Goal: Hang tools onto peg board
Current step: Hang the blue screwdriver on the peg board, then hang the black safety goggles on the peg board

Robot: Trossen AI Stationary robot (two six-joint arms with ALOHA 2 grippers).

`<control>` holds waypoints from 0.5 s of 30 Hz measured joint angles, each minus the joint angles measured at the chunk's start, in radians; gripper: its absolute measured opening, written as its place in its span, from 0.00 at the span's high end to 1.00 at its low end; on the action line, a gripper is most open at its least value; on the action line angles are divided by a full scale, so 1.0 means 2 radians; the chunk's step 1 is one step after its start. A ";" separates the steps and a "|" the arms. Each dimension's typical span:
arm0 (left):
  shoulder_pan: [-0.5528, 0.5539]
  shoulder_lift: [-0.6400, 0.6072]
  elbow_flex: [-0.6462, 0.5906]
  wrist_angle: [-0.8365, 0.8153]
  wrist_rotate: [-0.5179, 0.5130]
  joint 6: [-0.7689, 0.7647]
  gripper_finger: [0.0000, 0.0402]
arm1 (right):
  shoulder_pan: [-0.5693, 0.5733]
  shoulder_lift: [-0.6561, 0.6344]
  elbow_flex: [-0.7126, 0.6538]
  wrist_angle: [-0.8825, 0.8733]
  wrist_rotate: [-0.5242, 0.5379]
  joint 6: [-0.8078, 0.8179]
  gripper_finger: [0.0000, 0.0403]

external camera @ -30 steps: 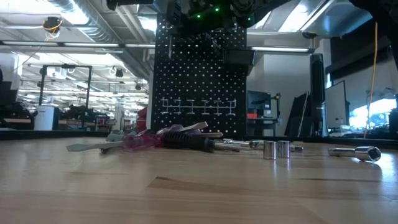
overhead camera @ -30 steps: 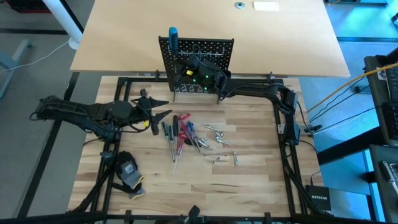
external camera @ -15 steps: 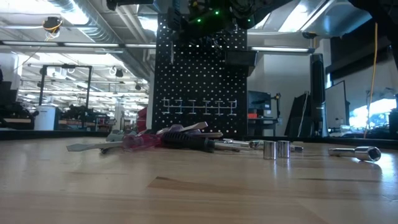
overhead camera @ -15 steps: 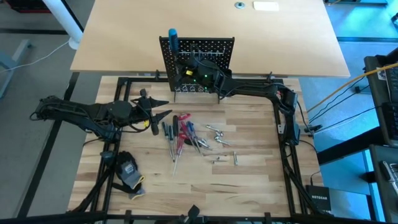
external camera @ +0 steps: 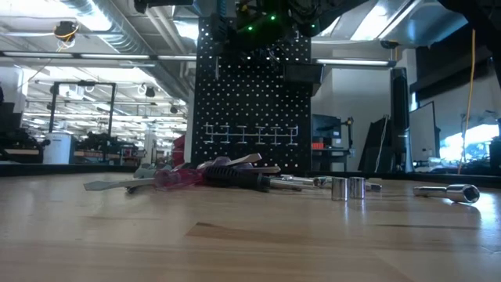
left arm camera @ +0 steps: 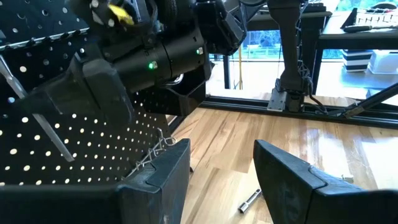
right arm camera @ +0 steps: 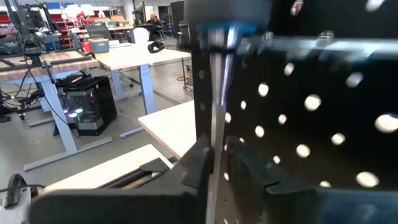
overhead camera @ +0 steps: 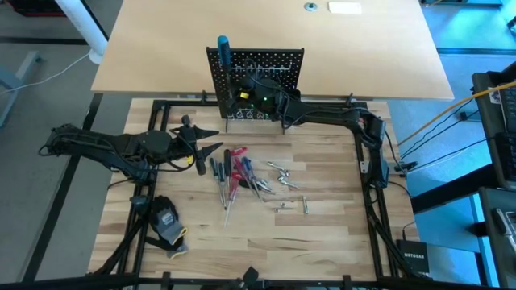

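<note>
The surface (overhead camera: 339,242) carried the peg board (overhead camera: 282,64) upright at its far edge, with the loose tools (overhead camera: 242,179) heaped near the middle and silver bits (overhead camera: 282,173) scattered just beside them. A glove (overhead camera: 167,221) lay well apart, toward the near left corner.

The right arm (overhead camera: 339,117) reached across to the board's face, and its hand (right arm camera: 219,163) sat right against the perforated panel. In its wrist view the fingers (right arm camera: 196,163) stood close on either side of a slim silver shaft (right arm camera: 217,93) running up to a blue handle (right arm camera: 222,34); whether they were clamped on it or just letting go could not be told. That blue screwdriver (overhead camera: 224,50) stood upright at the board's top left corner.

The left arm waited at the left side of the surface, its hand (left arm camera: 221,168) parted and empty, aimed toward the board.

The risk seemed to lie in the release: if the screwdriver was not seated fully in its holder, it could tip out or drop behind the board once the fingers let go. A sideways pull-away might also drag the shaft along, or nudge the light board off its stance.
</note>
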 joint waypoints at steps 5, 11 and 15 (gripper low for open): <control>0.000 0.000 0.000 -0.001 0.000 0.000 0.58 | 0.005 -0.003 0.000 -0.018 0.001 -0.005 0.68; 0.000 0.000 0.000 -0.001 0.000 0.000 0.58 | 0.019 -0.015 0.000 -0.038 0.010 -0.021 0.60; 0.000 0.000 0.000 -0.006 0.000 0.000 0.58 | 0.030 -0.020 0.000 -0.070 0.057 -0.032 0.59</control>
